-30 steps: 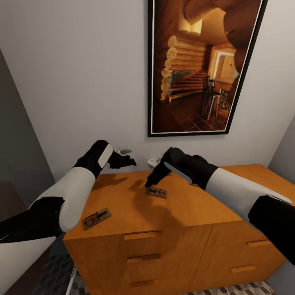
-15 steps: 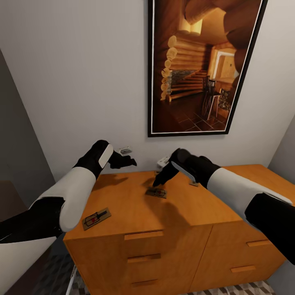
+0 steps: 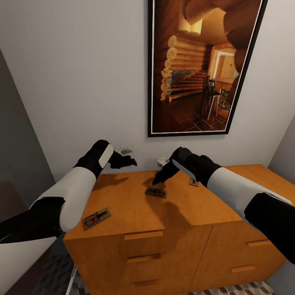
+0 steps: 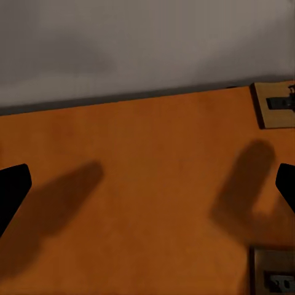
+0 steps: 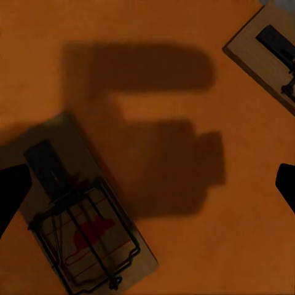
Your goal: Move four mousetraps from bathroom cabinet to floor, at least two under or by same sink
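The orange-brown cabinet [image 3: 123, 205] stands against the wall. Four mousetraps lie flat on its top: one near the front left corner [image 3: 96, 217], one in the middle [image 3: 155, 192], one partly behind my right forearm [image 3: 193, 182], and one at the back edge, mostly hidden by my right gripper. My right gripper [image 3: 159, 179] hovers open just above and behind the middle mousetrap [image 5: 80, 227], with another mousetrap [image 5: 270, 52] further off. My left gripper [image 3: 127, 160] hangs open over the back left of the top, nothing between its fingers [image 4: 12, 190]. Two mousetraps [image 4: 276, 104] [image 4: 273, 273] sit at the edge of its view.
A large framed picture [image 3: 200, 65] hangs on the grey wall above the cabinet. Drawer fronts with bar handles [image 3: 143, 235] face me. A strip of cube-patterned floor [image 3: 229, 289] shows below the cabinet at the right.
My right gripper has lifted and drawn back to the right, off the middle mousetrap, which stays on the cabinet top. The left arm has not moved.
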